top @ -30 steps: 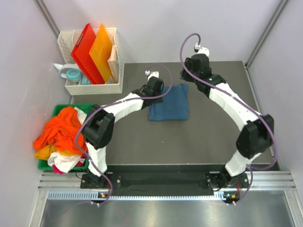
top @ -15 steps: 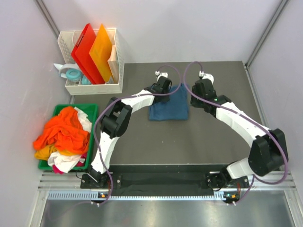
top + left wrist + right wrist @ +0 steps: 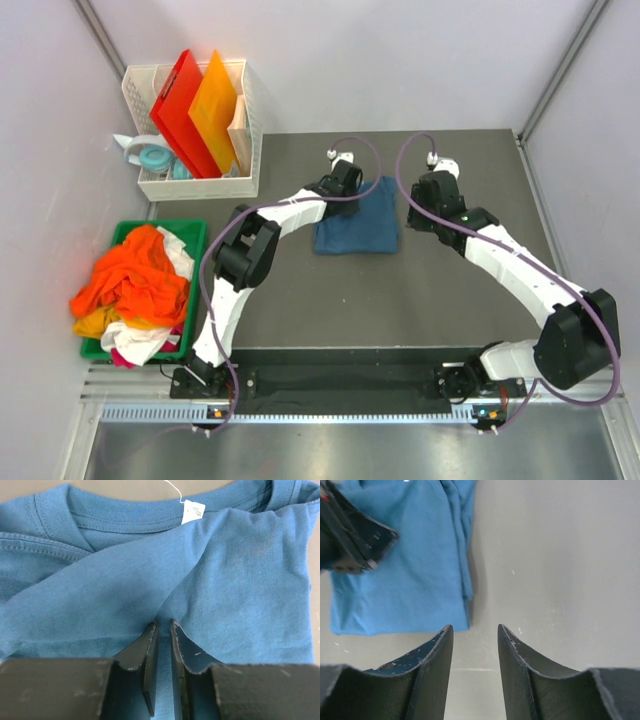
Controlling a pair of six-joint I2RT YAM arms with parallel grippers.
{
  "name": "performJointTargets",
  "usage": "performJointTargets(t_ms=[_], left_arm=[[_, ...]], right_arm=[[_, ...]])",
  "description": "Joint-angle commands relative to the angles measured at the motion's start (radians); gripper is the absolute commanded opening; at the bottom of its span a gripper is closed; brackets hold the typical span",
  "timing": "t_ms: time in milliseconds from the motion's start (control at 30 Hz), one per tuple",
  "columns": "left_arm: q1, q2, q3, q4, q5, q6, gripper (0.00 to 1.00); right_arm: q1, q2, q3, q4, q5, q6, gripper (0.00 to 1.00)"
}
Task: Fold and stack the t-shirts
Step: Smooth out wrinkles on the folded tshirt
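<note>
A dark teal-blue t-shirt (image 3: 358,220) lies folded into a rectangle on the grey table. In the left wrist view its collar and white label face up (image 3: 192,512). My left gripper (image 3: 350,186) (image 3: 162,624) sits near the shirt's middle, its jaws closed on a raised ridge of the teal fabric. My right gripper (image 3: 420,210) (image 3: 475,627) is open and empty, above bare table just right of the shirt (image 3: 400,565). The orange, yellow and white t-shirts (image 3: 130,285) lie heaped in a green bin at the left.
The green bin (image 3: 150,226) stands off the table's left edge. A white basket (image 3: 245,150) at the far left holds a red board (image 3: 175,105) and an orange board (image 3: 215,110). Headphones lie beside it. Grey walls enclose the table.
My left gripper moved down and right, from over the shirt's left side to near its middle. My right gripper pulled back from the far right corner and came nearer, to the shirt's right side.
</note>
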Motion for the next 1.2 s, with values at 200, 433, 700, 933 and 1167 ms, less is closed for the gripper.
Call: performJointTargets(t_ms=[200,433,700,933,1167], left_arm=[[-0.010,0.009,-0.249,-0.029,0.086,-0.065,0.15],[-0.010,-0.027,-0.260,-0.059,0.061,-0.036,0.14],[-0.042,-0.055,-0.314,-0.064,0.069,-0.039,0.13],[-0.058,-0.207,-0.372,-0.006,0.026,-0.032,0.16],[-0.076,-0.239,-0.358,-0.061,-0.016,-0.019,0.15]], right_arm=[[0.008,0.005,-0.181,0.140,-0.006,0.106,0.41],[0.008,0.150,-0.101,0.167,-0.035,0.118,0.48],[0.011,0.068,-0.143,0.156,-0.018,0.113,0.47],[0.009,0.001,-0.100,0.136,0.000,0.090,0.47],[0.009,-0.016,-0.097,0.139,0.002,0.078,0.48]])
